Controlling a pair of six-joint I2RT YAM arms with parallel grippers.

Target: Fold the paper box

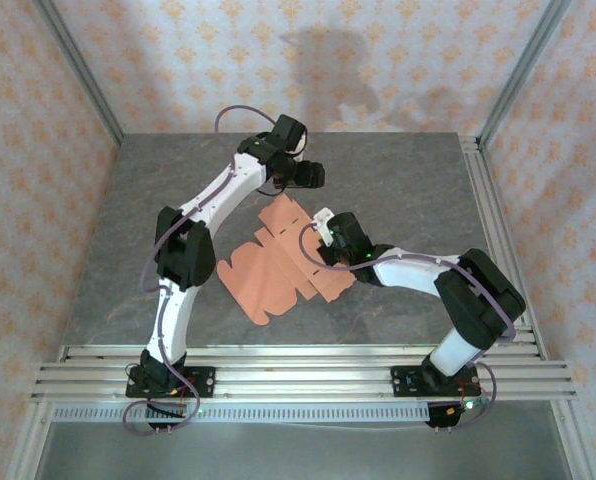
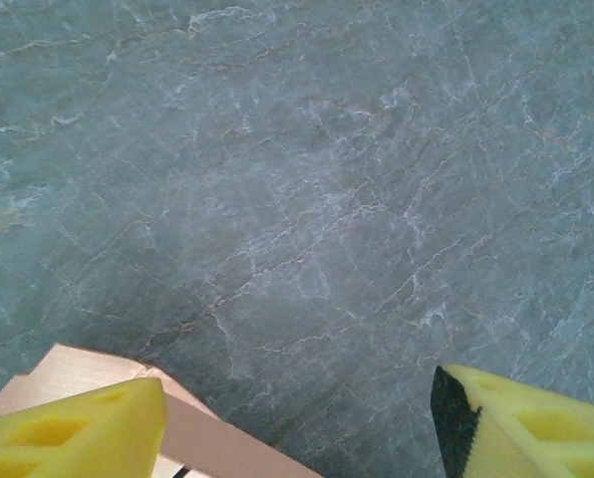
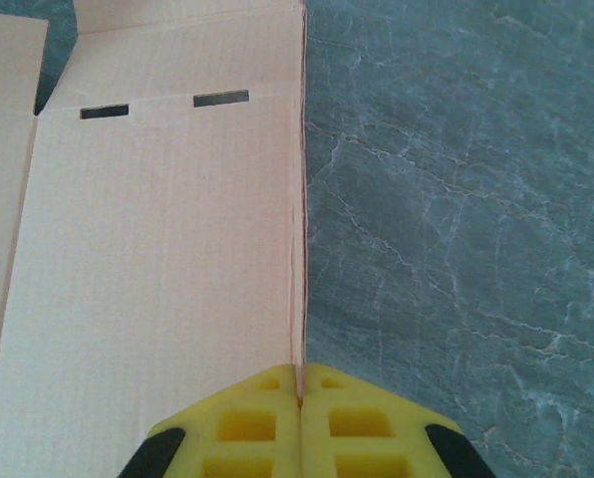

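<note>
The paper box (image 1: 273, 265) is a flat salmon-orange die-cut sheet lying mid-table, with rounded flaps at its near-left end. My right gripper (image 3: 299, 383) is shut on the sheet's right edge, where a panel (image 3: 157, 259) has two slots. In the top view that gripper (image 1: 330, 232) sits over the sheet's right part. My left gripper (image 2: 297, 418) hangs open over bare table beyond the sheet's far end, with one corner of the card (image 2: 88, 373) under its left finger (image 2: 78, 433). From above, the left gripper (image 1: 303, 178) is just past the sheet's far tab.
The grey marbled table (image 1: 398, 190) extends free to the right and far side of the sheet. Aluminium rails (image 1: 298, 375) run along the near edge and the right side. Patterned walls enclose the workspace.
</note>
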